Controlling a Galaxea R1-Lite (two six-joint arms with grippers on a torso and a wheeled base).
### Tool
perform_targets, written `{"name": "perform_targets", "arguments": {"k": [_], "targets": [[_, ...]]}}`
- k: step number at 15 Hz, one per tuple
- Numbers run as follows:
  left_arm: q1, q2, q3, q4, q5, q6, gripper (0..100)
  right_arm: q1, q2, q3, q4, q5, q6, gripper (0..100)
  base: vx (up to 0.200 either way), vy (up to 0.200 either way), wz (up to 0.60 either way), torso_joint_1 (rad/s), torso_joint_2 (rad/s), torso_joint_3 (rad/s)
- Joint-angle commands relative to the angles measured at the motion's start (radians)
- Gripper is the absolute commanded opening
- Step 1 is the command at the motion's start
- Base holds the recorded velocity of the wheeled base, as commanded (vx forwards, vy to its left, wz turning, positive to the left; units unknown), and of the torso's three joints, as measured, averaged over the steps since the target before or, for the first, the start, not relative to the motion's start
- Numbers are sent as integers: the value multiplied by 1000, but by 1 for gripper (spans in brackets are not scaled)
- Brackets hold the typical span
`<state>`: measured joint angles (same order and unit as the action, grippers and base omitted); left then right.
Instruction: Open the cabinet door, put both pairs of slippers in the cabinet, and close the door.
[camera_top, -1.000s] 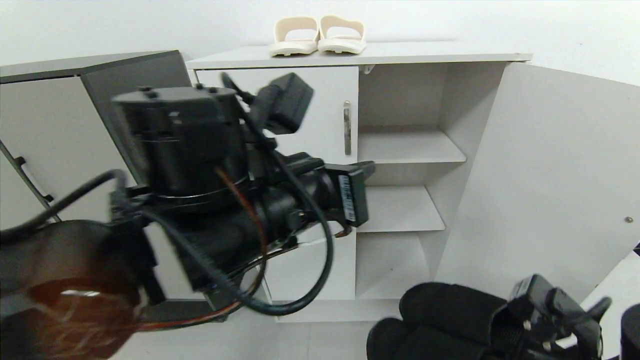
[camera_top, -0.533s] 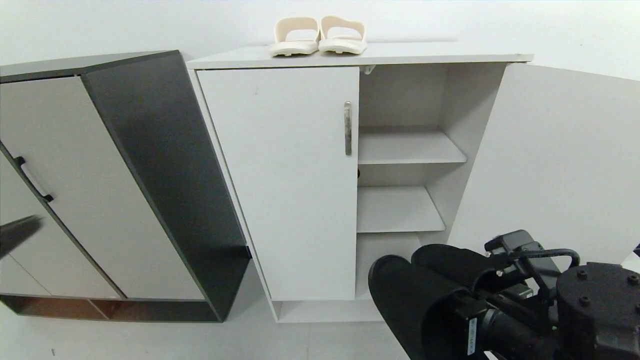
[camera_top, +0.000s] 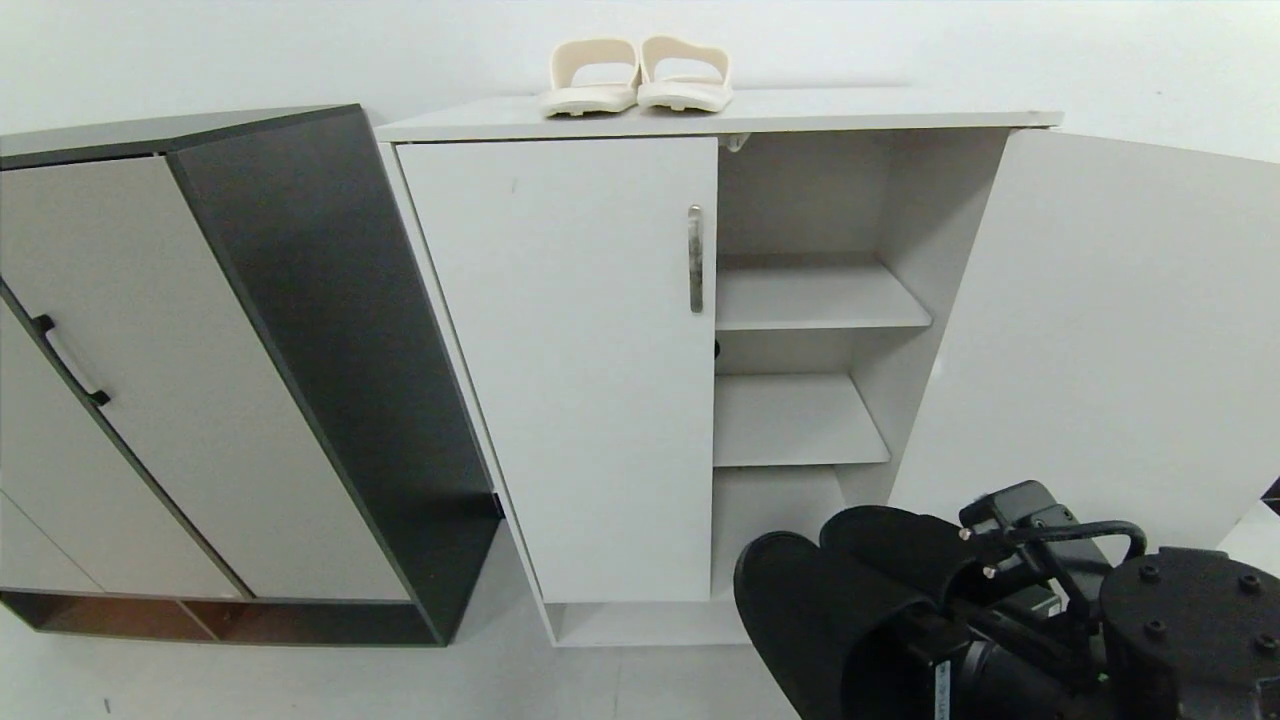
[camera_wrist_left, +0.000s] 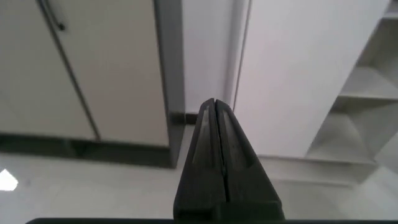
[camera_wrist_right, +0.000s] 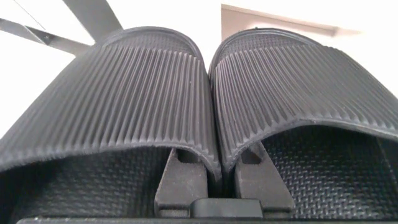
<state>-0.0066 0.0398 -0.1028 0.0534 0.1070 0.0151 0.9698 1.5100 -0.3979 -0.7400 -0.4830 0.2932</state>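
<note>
A white cabinet (camera_top: 560, 350) stands with its left door shut and its right door (camera_top: 1100, 340) swung wide open, showing two bare shelves (camera_top: 810, 300) and a bottom compartment (camera_top: 780, 530). A cream pair of slippers (camera_top: 637, 75) sits on the cabinet's top. My right gripper (camera_wrist_right: 214, 168) is shut on a black pair of slippers (camera_top: 850, 590), one finger under each strap, pinching the inner sides together (camera_wrist_right: 211, 106). It holds them low, in front of the bottom compartment. My left gripper (camera_wrist_left: 214, 102) is shut on nothing, low above the floor before the cabinets.
A dark grey cabinet (camera_top: 300, 350) with pale doors and a black handle (camera_top: 68, 360) stands close on the white cabinet's left. The shut white door has a metal handle (camera_top: 694, 258). Pale floor (camera_top: 400, 680) lies in front.
My left arm, which blocked the head view a second ago, has dropped out of it. My right arm has brought the black slippers left toward the open compartment, then nearly stopped.
</note>
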Motion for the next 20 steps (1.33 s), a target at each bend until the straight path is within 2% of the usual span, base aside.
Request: {"name": "perform_targets", "arguments": {"k": [1,2,3,4,5,7,10,15,18,20], "targets": [[10,-40,103,-55,-38,34,0,9,1,1,1,1,0,0,0,0,0,0,0,0],[10,-40,103,-55,-86,36,0,12,1,2,1,1,-2,0,0,0,0,0,0,0],[10,-40,103,-53,-121,52,0,20,3,4,1,1,-2,0,0,0,0,0,0,0],[10,-40,103,-53,-132,62,0,37,3,5,1,1,-2,0,0,0,0,0,0,0],[10,-40,103,-53,-132,57,0,41,3,7,-1,3,-3,0,0,0,0,0,0,0],[10,-40,103,-53,-127,14,0,55,6,1,1,4,-78,0,0,0,0,0,0,0],[10,-40,103,-52,-125,9,0,55,56,-82,-1,6,-101,0,0,0,0,0,0,0],[10,-40,103,-53,-125,13,0,67,130,-95,-6,0,-71,0,0,0,0,0,0,0],[10,-40,103,-53,-125,13,0,75,193,-105,-24,-48,-57,0,0,-200,0,2,2,-1],[10,-40,103,-53,-125,11,0,75,242,-111,-91,-75,-25,0,0,-200,0,7,-2,2]]}}
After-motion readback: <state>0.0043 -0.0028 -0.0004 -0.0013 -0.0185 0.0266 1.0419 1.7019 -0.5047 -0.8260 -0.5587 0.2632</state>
